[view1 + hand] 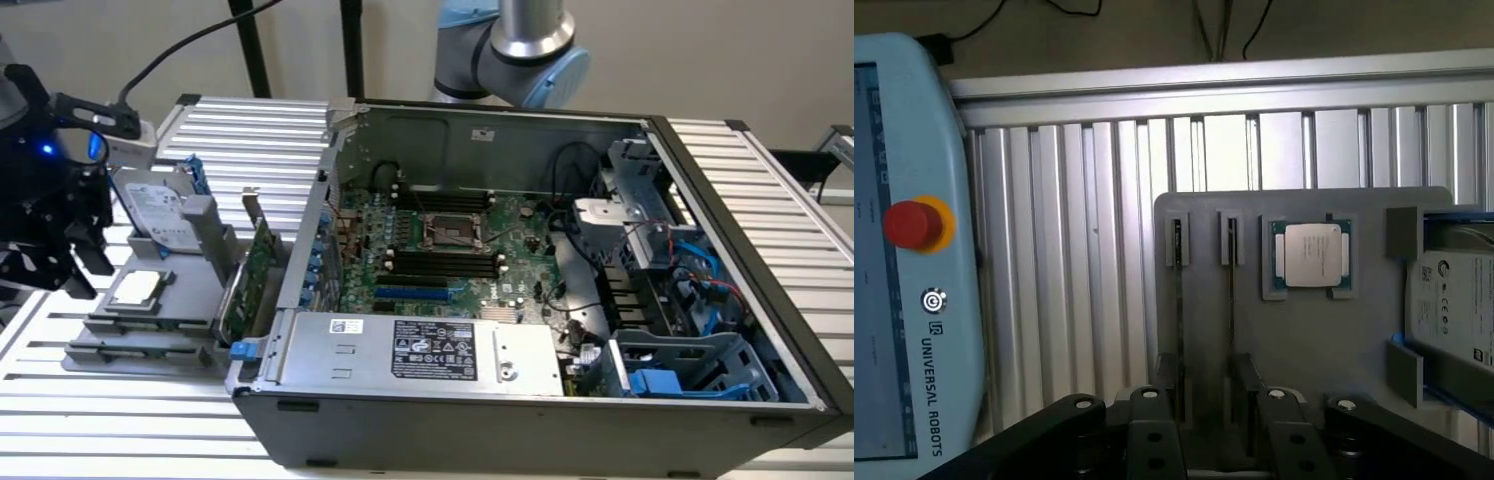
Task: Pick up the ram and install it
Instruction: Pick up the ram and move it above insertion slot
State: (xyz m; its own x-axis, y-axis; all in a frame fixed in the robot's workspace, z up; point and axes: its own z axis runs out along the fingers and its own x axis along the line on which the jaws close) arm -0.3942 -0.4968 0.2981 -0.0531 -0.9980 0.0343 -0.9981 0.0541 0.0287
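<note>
A grey holder tray [1354,340] lies on the ribbed table. Two narrow slots cross it, and a thin dark strip [1231,300] sits edge-on in one, with a like strip [1179,300] beside it. I cannot tell whether either is the ram. My gripper [1204,378] hangs open above the near ends of these slots, with nothing between its fingers. In the exterior view the black gripper [60,268] hovers at the left of the tray [180,300], apart from the open computer case [534,400] and its motherboard [441,255].
A silver hard drive with blue rails [150,205] and a processor chip [136,289] rest on the tray. A tall green expansion card [247,275] stands at the tray's case side. A teach pendant [904,260] lies on the table beside the tray.
</note>
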